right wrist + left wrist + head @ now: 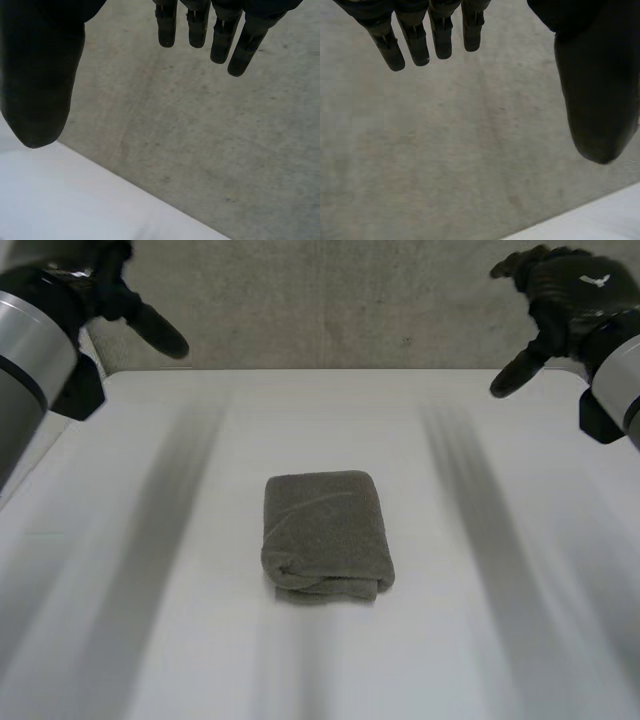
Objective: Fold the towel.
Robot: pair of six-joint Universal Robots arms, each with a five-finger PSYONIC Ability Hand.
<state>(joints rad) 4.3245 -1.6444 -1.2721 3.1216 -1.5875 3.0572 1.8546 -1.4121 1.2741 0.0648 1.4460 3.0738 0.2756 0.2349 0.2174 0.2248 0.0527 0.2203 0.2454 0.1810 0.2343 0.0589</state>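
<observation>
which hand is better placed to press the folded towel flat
Neither clearly: left hand and right hand both hang open, raised near the table's far corners, with the towel lying midway between them.

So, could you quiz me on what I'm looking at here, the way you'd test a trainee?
1. True or false: the left hand is gripping the towel.
2. How does the towel lie? A) folded, near the middle of the table; B) hanging over the table's edge; C) spread out flat.
3. Are the fingers of the right hand straight, or curled round something?
Key: 1 false, it is raised, apart from the towel; 2 A; 3 straight, holding nothing.
</observation>
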